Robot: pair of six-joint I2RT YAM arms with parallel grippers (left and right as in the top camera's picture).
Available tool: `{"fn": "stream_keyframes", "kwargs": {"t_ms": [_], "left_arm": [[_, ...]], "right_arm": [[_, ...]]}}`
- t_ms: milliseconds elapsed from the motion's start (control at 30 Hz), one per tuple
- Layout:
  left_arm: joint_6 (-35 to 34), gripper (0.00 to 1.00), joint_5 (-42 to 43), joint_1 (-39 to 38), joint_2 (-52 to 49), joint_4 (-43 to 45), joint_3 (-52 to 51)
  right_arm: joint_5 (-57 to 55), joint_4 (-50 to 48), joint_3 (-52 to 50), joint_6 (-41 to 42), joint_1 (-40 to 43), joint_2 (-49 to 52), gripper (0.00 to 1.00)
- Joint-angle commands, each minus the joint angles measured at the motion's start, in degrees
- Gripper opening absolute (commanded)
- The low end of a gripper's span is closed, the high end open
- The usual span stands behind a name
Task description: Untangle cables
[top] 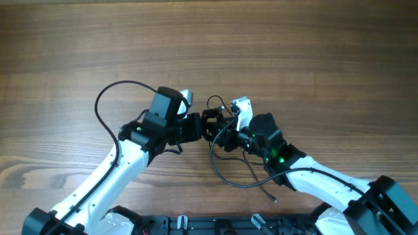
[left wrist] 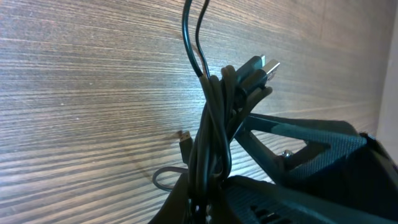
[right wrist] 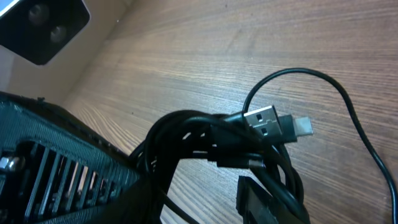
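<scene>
The thin black plug-ended cords (left wrist: 208, 124) are sitting bunched, nothing separated yet; left jaws are clenching them, right jaws I cannot tell.

Left arm (top: 104, 179) and right arm (top: 326, 183): white link shells, black joint housings, green indicator lights (top: 274, 157); thin black wire (top: 97, 108) loops off the left arm

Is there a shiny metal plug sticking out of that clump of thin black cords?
Yes, a silver USB plug juts from the bundle of thin black cords, plain in the right wrist view.
</scene>
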State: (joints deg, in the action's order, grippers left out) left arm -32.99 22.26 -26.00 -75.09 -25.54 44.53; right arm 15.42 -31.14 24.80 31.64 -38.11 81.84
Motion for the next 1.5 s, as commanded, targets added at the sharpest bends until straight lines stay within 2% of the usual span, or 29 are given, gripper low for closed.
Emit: {"fn": "stream_keyframes", "kwargs": {"t_ms": [0,67,133,400,533,600,700,767,833,900,1000,1100,1167,1300,1367,1400,1467], "left_arm": [[7.6,0.04,6.2,3.1,2.4,-1.4,1.1],[8.8,0.04,10.0,6.2,4.1,-2.8,1.1],[8.8,0.04,14.7,8.6,4.9,-2.3,1.1],[8.1,0.04,18.4,6.5,4.9,-2.1,1.1],[5.6,0.04,18.6,4.5,4.9,-0.9,1.1],[5.6,0.04,19.5,3.5,4.9,-0.8,1.1],[5.5,0.04,19.8,1.9,4.9,-0.9,1.1],[5.5,0.04,19.8,1.2,4.9,-0.8,1.1],[5.6,0.04,19.7,0.5,4.9,-0.9,1.1],[5.6,0.04,19.7,0.5,4.9,-1.3,1.1],[5.6,0.04,16.5,0.5,4.9,-1.4,1.1],[5.6,0.04,10.9,0.7,4.9,-1.8,1.1],[5.5,0.04,4.8,1.8,4.9,-2.4,1.1],[5.5,0.04,0.6,2.1,4.9,-2.4,1.1],[4.0,0.04,0.6,2.1,4.9,-2.4,1.1],[2.3,0.04,0.6,2.1,4.9,-2.2,1.1],[2.0,0.04,3.5,2.1,4.9,-2.2,1.1]], "right_arm": [[3.8,0.6,1.1,-1.9,-0.8,-0.4,0.47],[9.2,-0.6,1.1,-5.0,-0.8,-0.4,0.48],[9.7,0.6,1.1,-4.7,-0.9,-0.4,0.48],[8.6,-1.2,1.1,-4.6,-2.3,-0.4,0.49],[-3.6,0.3,1.1,1.6,-3.5,-0.4,0.48],[-3.9,-2.3,1.2,2.1,-3.5,-0.4,0.48],[-4.5,-4.4,1.2,7.9,-3.5,-0.4,0.38],[-4.1,-5.7,1.2,8.0,-3.5,-0.4,0.37],[-4.2,-7.6,1.2,8.3,-3.5,-0.4,0.32],[-8.0,-6.9,1.2,14.6,-2.2,-0.4,0.19],[-0.9,-4.1,1.2,14.8,1.6,-0.7,0.05],[3.1,2.3,1.2,13.3,5.7,-3.0,0.04],[12.3,3.4,1.2,8.8,9.2,-7.2,0.05],[25.4,3.8,1.2,8.8,15.9,-17.5,0.05],[26.7,5.0,1.2,6.5,16.1,-18.7,0.15],[27.0,6.8,1.1,3.8,15.6,-18.4,0.23],[24.1,13.6,1.0,-1.6,13.6,-16.5,0.35]]}}
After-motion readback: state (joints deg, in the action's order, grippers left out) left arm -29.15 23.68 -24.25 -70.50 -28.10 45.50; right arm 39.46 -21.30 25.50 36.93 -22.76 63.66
